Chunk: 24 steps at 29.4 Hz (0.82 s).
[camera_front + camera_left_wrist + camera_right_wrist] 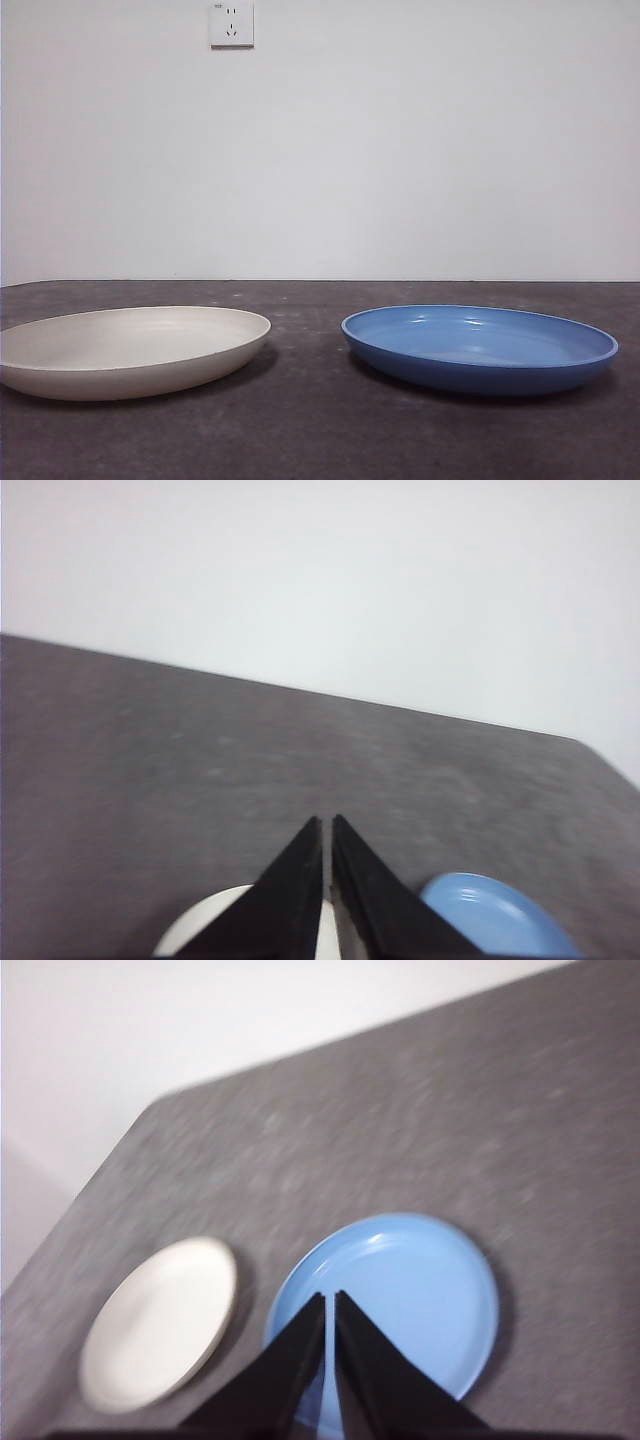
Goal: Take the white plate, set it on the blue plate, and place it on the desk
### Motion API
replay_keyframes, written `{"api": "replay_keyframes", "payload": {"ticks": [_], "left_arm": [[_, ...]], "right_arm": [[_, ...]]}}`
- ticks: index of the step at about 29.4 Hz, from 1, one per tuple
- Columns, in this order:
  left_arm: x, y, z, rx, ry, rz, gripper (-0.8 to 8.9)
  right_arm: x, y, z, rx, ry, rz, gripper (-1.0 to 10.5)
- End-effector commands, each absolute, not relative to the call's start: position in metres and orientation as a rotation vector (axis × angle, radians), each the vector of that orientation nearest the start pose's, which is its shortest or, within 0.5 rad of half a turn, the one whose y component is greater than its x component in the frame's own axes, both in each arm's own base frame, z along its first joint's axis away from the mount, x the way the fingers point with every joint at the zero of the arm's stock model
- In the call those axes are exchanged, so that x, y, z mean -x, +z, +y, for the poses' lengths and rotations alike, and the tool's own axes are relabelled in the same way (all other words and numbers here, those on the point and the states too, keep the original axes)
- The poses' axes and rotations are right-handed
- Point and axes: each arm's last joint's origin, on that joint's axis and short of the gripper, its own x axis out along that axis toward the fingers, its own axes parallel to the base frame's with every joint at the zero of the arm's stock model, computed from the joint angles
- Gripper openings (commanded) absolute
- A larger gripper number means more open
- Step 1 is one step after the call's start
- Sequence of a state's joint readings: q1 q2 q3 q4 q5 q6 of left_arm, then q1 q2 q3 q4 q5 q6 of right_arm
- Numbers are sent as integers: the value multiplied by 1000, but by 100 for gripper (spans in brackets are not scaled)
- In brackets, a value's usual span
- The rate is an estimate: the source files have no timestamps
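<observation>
The wide, shallow, cream-white matte plate (125, 350) lies flat on the broad dark grey-brown bench (320, 440), its rim uppermost and faint rings showing inside. Taking this white plate as the landmark, the glossy medium-blue round plate (480, 348) rests on the same bench beside it, apart from it with a strip of bare mottled surface between the two rims. Neither plate is stacked on the other, and each casts a soft shadow on the bench beneath its edge.

Short of the white plate, well clear of it, hangs the left gripper (327, 825); in the left wrist view its two black jaws stand pressed together with only a thin slit between them, clenched on nothing, and part of the white plate (205, 930) and the blue plate (495, 915) peep out on either side of them. The right gripper (329, 1300) hangs short of the blue plate (410, 1280), likewise clenched and empty, with the white plate (160, 1320) off to one side.

Behind the white plate, beyond the far edge of the bench, rises a plain white wall (400, 150) carrying a white wall socket (231, 23) high up.
</observation>
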<state>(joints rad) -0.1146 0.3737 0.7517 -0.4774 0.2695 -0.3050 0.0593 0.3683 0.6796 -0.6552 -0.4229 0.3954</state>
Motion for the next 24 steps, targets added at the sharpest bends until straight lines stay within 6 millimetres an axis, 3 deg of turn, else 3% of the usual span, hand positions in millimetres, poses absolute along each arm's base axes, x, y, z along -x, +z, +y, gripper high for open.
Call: {"api": "replay_keyframes", "payload": {"ticks": [1,6,10,24], "left_arm": [[-70,355,-19,298,-428,160,17],[-67,372,-26,296,-564,231,17],[-65,371,-31,294,-669,301,16],[-50,351,-29,283,-686,516,30]], "right_arm": [[-75,318,19,-397,471,421,10],[-68,342,27,-339,609,424,10],[-63,352,32,-287,698,441,11],[-52,338,32,-221,737,614,11]]}}
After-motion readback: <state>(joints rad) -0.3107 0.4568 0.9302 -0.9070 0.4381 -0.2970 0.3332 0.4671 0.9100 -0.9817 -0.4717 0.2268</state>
